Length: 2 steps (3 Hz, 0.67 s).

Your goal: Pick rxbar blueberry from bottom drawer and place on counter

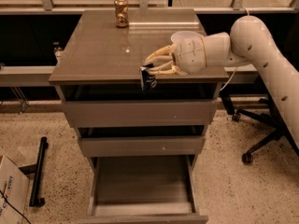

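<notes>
My gripper (150, 70) reaches in from the right and is shut on the rxbar blueberry (148, 80), a small dark bar with pale lettering. The bar hangs upright at the front edge of the counter (98, 48), level with the slab's rim. The bottom drawer (142, 183) is pulled open below and its tray shows nothing inside. The two upper drawers (140, 113) are closed.
A gold can (121, 11) stands at the back of the counter. A white bowl (184, 35) sits on the counter's right side, partly behind my wrist. An office chair base (261, 139) stands to the right, and a cardboard box (11, 192) at lower left.
</notes>
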Motion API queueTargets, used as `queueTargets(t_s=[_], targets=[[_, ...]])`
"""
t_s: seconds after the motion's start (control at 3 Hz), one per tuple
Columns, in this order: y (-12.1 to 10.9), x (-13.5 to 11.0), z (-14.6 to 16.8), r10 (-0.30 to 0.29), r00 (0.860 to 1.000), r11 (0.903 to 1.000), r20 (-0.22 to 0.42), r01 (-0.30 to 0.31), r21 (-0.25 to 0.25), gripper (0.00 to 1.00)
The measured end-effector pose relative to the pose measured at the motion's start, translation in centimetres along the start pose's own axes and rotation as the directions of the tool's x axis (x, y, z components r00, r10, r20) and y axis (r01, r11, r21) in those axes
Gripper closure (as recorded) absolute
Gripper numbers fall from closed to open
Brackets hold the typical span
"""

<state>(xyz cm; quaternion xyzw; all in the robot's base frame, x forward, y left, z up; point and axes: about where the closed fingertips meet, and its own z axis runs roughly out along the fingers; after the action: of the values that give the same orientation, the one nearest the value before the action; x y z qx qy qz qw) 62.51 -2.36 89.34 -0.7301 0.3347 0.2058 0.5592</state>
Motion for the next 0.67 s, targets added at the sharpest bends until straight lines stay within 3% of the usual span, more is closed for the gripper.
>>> queueTargets(t_s=[0.33,0.67], targets=[[-1.5,-0.4,0.5,-0.035,0.999,0.9993,0.003,0.035,-0.011,1.00],[-4.2,-0.9,1.8,-0.110,0.994,0.9929,0.000,0.110,-0.045,1.00]])
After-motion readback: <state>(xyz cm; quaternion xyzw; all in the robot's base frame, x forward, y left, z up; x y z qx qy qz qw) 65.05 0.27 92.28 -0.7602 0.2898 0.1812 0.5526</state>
